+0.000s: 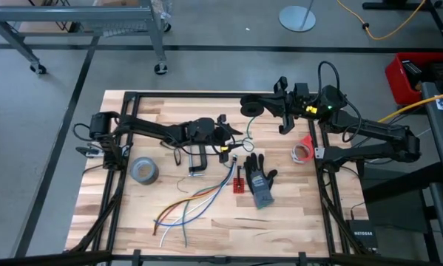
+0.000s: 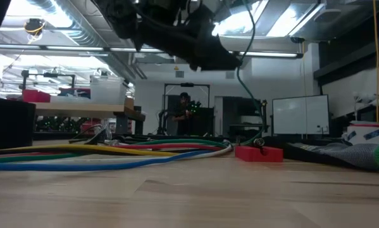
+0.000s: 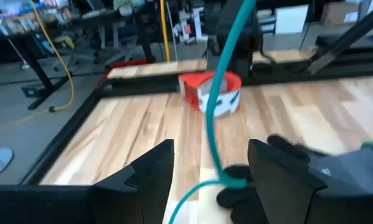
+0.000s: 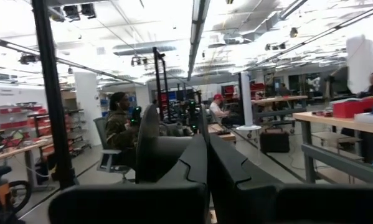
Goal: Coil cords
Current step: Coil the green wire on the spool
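Black spool: one, a small round reel at the tips of the right gripper, by the table's far edge.
Green cord: one, running from the spool's side down to the left gripper.
Grippers: two.
Left gripper: fingers held well apart; the green cord passes through the gap between them and is not pinched.
Right gripper: fingers pressed almost together (only a slit shows between them); whether they pinch the spool cannot be told.
Glove: one, just beyond the left gripper's tips, touching the green cord's lower end in the left wrist view.
Tape rolls: two, a grey one behind the left gripper beside its arm, a red-and-white one ahead of it.
Loose wires: one fanned bunch, near the left gripper.
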`<state>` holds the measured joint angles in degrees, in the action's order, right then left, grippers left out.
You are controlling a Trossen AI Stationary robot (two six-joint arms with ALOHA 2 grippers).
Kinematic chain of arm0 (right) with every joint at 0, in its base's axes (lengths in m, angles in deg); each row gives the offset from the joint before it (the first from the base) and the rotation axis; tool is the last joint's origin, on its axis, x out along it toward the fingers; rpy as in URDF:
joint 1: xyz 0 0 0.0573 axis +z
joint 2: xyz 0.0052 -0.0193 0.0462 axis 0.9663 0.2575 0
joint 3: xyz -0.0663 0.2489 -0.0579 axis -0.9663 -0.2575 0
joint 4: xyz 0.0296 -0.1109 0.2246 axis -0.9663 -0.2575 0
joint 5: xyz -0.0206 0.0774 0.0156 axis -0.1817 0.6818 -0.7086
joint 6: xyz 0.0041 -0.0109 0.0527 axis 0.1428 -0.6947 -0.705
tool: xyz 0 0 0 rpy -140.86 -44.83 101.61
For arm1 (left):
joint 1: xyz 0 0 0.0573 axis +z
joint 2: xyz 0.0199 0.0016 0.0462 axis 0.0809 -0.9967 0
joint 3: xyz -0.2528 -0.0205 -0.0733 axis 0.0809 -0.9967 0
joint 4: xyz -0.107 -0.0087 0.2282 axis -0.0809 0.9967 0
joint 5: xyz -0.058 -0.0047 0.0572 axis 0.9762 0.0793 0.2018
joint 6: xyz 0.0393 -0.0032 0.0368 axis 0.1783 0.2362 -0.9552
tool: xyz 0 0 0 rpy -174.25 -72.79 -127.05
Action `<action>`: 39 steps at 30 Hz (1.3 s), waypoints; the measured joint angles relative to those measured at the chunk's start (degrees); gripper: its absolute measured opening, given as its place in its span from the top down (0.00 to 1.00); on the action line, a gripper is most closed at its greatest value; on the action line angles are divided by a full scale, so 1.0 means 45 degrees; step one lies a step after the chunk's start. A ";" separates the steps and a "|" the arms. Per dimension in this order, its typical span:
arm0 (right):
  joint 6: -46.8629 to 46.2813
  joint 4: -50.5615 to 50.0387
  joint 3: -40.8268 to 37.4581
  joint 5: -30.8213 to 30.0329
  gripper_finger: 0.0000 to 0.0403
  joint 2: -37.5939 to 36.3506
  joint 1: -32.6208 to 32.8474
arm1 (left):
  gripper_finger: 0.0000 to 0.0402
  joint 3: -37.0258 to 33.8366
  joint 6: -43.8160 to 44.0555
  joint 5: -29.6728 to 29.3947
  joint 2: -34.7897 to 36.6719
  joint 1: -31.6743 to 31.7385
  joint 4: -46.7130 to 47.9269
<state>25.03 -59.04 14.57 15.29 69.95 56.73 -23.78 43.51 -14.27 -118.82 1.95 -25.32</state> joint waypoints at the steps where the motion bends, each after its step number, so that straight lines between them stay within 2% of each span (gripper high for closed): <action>1: 0.0000 0.0002 0.0000 0.0008 1.00 0.0000 0.0000 | 0.51 0.0000 0.0002 0.0002 -0.0142 -0.0024 -0.0106; 11: 0.0002 -0.0001 0.0000 0.0014 0.99 0.0000 0.0000 | 0.52 0.0000 0.0097 -0.0003 -0.0445 -0.0060 -0.1292; 14: 0.0003 -0.0003 0.0000 0.0013 0.99 0.0000 0.0000 | 0.58 0.0000 0.0097 -0.0003 -0.0445 -0.0060 -0.1437; 23: 0.0005 -0.0013 0.0000 0.0014 0.99 0.0000 0.0000 | 0.84 0.0000 0.0119 0.0310 -0.0445 -0.0060 -0.1423; 30: 0.0005 -0.0012 0.0000 0.0013 0.99 0.0000 0.0000 | 0.97 0.0000 0.0131 0.0555 -0.0445 -0.0063 -0.1426; 36: 0.0008 -0.1080 0.0000 0.0013 0.99 -0.0005 0.0000 | 0.99 0.0000 0.0176 0.0462 -0.0399 -0.0046 -0.1242; 39: 0.0009 -0.2221 0.0000 0.0157 0.99 -0.0005 0.0000 | 0.99 -0.0005 0.0384 -0.0033 -0.0065 0.0025 -0.0220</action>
<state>25.08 -69.04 14.57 16.00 69.93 56.73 -23.81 45.24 -14.42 -119.11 2.07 -26.31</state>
